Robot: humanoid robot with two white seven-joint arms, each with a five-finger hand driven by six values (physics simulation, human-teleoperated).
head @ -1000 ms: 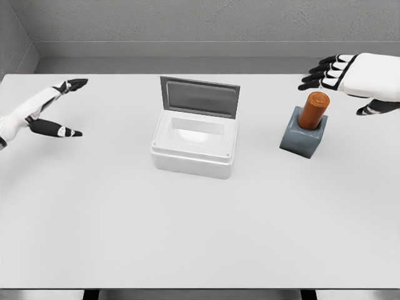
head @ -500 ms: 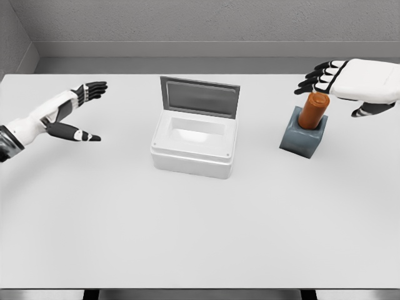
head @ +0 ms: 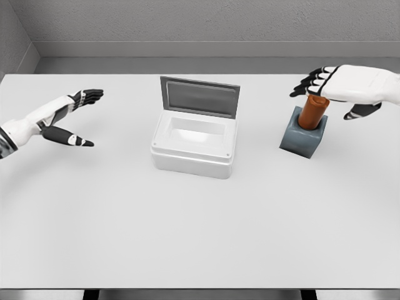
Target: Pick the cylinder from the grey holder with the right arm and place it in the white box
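An orange-brown cylinder point(head: 310, 113) stands tilted in the grey holder point(head: 303, 137) at the right of the table. My right hand point(head: 331, 90) hovers just over the cylinder's top, palm down, open, with the fingers point(head: 309, 82) stretched to the left and the thumb point(head: 356, 113) to the right of the cylinder. The white box point(head: 194, 143) sits in the middle with its grey lid point(head: 199, 97) raised at the back; its inside is bare. My left hand point(head: 70, 115) is open above the table at the far left.
The white table point(head: 200, 231) has its front edge near the bottom of the view. A grey wall runs along its back edge.
My right hand has moved left and down over the cylinder's top. My left hand came in toward the right, then drew back slightly.
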